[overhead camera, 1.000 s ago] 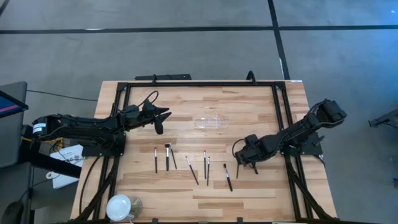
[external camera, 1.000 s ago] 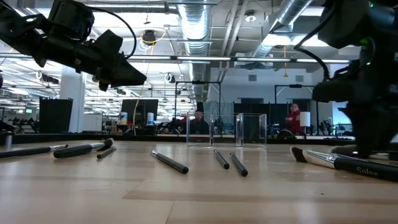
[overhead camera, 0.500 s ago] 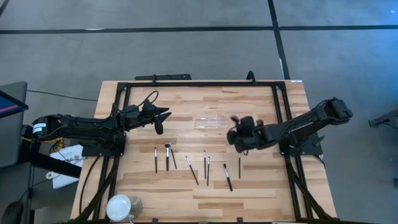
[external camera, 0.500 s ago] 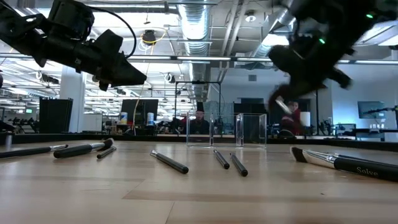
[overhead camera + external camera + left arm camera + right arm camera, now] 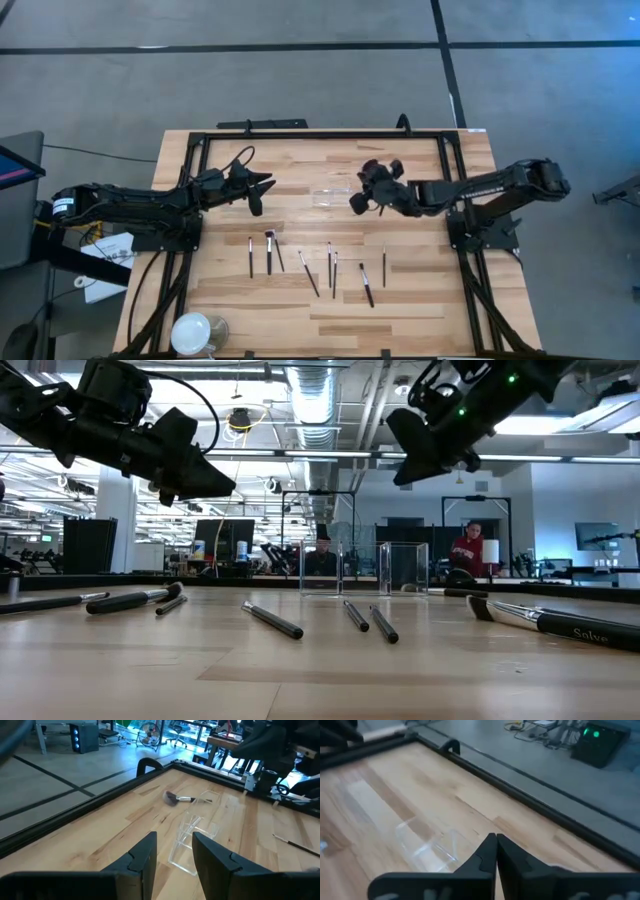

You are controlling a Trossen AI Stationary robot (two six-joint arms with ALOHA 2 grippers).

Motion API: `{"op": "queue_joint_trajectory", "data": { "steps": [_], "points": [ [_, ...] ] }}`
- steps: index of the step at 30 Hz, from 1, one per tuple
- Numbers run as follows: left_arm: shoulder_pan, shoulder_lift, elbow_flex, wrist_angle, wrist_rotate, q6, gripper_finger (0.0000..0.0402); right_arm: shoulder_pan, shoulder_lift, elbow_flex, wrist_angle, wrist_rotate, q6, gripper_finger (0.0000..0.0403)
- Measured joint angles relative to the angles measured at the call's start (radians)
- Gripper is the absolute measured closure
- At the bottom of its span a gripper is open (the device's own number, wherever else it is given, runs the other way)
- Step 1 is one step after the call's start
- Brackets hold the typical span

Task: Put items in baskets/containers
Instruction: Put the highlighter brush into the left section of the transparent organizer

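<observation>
Pincer [image 5: 495, 851] fingers pressed together above clear tray [image 5: 427, 845].

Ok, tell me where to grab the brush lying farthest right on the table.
Take the rightmost brush at mid-handle, coming straight down from above with the tool's fingers either side of the shaft. It lies flat, slim and straight, so nothing offers a side hold, and the neighbouring brush lies apart, leaving room.

My overhead camera looks straight down on the whole table [image 5: 400, 310]; my low camera sits at tabletop level, facing the room; both wrist cameras look closely forward at the clear tray [image 5: 192, 837], seen in every view.
</observation>
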Motion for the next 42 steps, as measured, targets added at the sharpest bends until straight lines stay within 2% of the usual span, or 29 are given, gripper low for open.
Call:
{"op": "queue_joint_trajectory", "data": {
  "steps": [4, 9, 15, 18, 21, 23, 25, 29, 34, 38, 42],
  "points": [
    [0.0, 0.0, 0.0, -0.001, 0.0, 0.0, 0.028, -0.053, -0.012, 0.0, -0.008, -0.022, -0.057, 0.0378],
    [0.0, 0.0, 0.0, -0.002, 0.0, 0.0, 0.028, -0.141, -0.06, 0.001, -0.086, -0.014, -0.159, 0.0321],
    [0.0, 0.0, 0.0, -0.002, 0.0, 0.0, 0.028, -0.211, -0.192, 0.001, -0.337, -0.018, -0.124, 0.0259],
    [0.0, 0.0, 0.0, -0.003, 0.0, 0.0, 0.028, -0.207, -0.258, -0.03, -0.369, -0.02, -0.035, 0.0247],
    [0.0, 0.0, 0.0, -0.003, 0.0, 0.0, 0.028, -0.213, -0.274, -0.149, -0.259, -0.023, -0.022, 0.0248],
    [0.0, 0.0, 0.0, -0.003, 0.0, 0.0, 0.028, -0.231, -0.256, -0.255, -0.091, -0.07, -0.028, 0.0253],
    [0.0, 0.0, 0.0, -0.003, 0.0, 0.0, 0.028, -0.255, -0.218, -0.357, 0.093, -0.161, -0.064, 0.0259],
    [0.0, 0.0, 0.0, -0.002, 0.0, 0.0, 0.028, -0.31, -0.139, -0.492, 0.357, -0.185, -0.06, 0.0272],
    [0.0, 0.0, 0.0, -0.002, 0.0, 0.0, 0.028, -0.375, -0.048, -0.533, 0.425, -0.324, -0.037, 0.0277],
    [0.0, 0.0, 0.0, -0.001, 0.0, 0.0, 0.028, -0.4, 0.051, -0.536, 0.438, -0.33, -0.006, 0.027],
    [0.0, 0.0, 0.0, 0.003, 0.0, 0.0, 0.028, -0.398, 0.169, -0.535, 0.531, -0.339, -0.003, 0.0265]
  ]
}}
